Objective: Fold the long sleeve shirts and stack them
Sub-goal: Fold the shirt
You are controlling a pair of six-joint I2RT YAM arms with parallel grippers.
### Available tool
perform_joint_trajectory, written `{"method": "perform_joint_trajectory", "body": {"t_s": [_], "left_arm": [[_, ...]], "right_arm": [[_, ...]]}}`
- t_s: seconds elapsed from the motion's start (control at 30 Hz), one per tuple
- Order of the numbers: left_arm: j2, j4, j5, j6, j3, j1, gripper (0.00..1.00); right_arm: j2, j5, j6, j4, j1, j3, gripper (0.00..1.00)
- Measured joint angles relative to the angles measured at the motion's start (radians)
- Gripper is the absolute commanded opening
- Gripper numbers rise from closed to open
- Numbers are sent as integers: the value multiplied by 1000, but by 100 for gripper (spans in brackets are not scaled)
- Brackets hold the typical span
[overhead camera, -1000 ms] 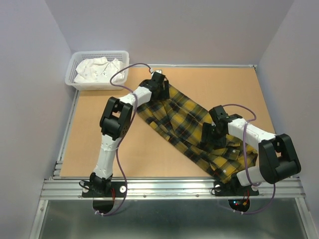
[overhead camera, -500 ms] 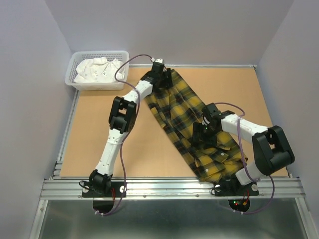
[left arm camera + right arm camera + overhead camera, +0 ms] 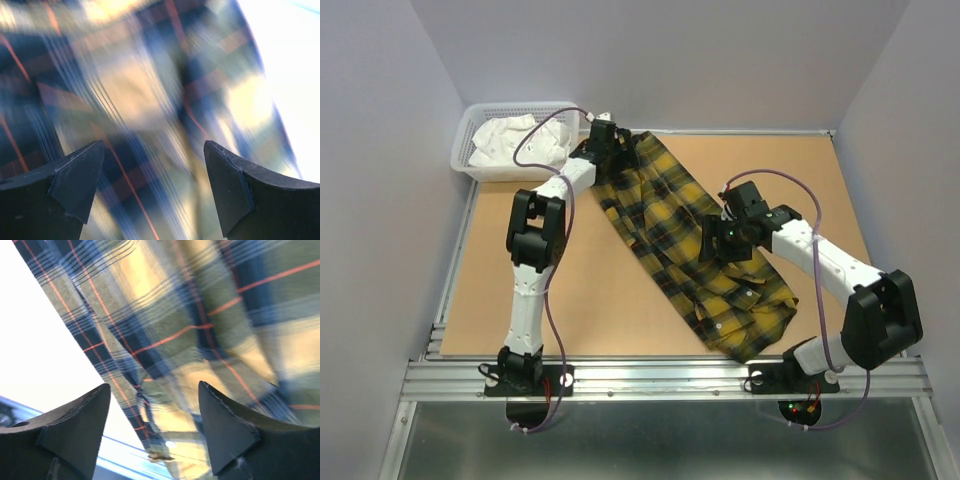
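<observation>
Plaid shirt point(image 3: 665, 235): one, spread on the table point(image 3: 520, 290), long axis running 11 to 5 o'clock.
Left gripper point(image 3: 610, 150): at the shirt's 11 o'clock end, the nearer one there; fingers spread apart, cloth blurred beyond them.
Right gripper point(image 3: 722, 243): over mid-shirt, 3 o'clock edge; fingers likewise apart, nothing pinched.
Basket point(image 3: 520, 106): one, at 10 o'clock, holding white cloth.
</observation>
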Motion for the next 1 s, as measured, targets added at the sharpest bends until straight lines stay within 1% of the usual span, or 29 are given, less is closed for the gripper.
{"method": "perform_joint_trajectory", "body": {"t_s": [0.03,0.1,0.13,0.2,0.23,0.27,0.33,0.47,0.6,0.77,0.87,0.93,1.0], "left_arm": [[-42,-3,-11,0,-34,-17,93],[-156,-3,-34,-10,-121,-67,92],[-212,-5,-54,-18,-163,-96,92],[-306,-20,-92,-34,-224,-156,92],[-343,-27,-106,-41,-245,-184,91],[-371,-29,-121,-52,-267,-216,90],[-396,-34,-135,-76,-307,-270,88],[-359,-48,-164,-105,-386,-297,86],[-225,-75,-225,-103,-393,-283,86],[-154,-95,-252,-87,-257,-279,85],[-104,-118,-262,-58,-194,-277,86],[-78,-131,-264,-40,-158,-276,86],[-51,-145,-269,-18,-112,-271,86]], "right_arm": [[-18,18,-7,-6,0,0,69],[-51,57,-21,-25,0,0,64],[-59,67,-25,-31,0,0,59],[-75,88,-28,-43,-1,-6,56],[-81,93,-27,-44,-1,-14,55],[-88,97,-26,-46,-1,-28,52],[-99,102,-22,-48,-1,-61,47],[-104,110,-20,-56,-2,-139,45],[-102,91,-16,-53,-2,-199,44],[-58,29,13,10,-1,-277,42],[-19,-45,56,89,3,-308,42],[-10,-71,76,113,23,-309,42],[18,-114,106,155,69,-302,42]]}}
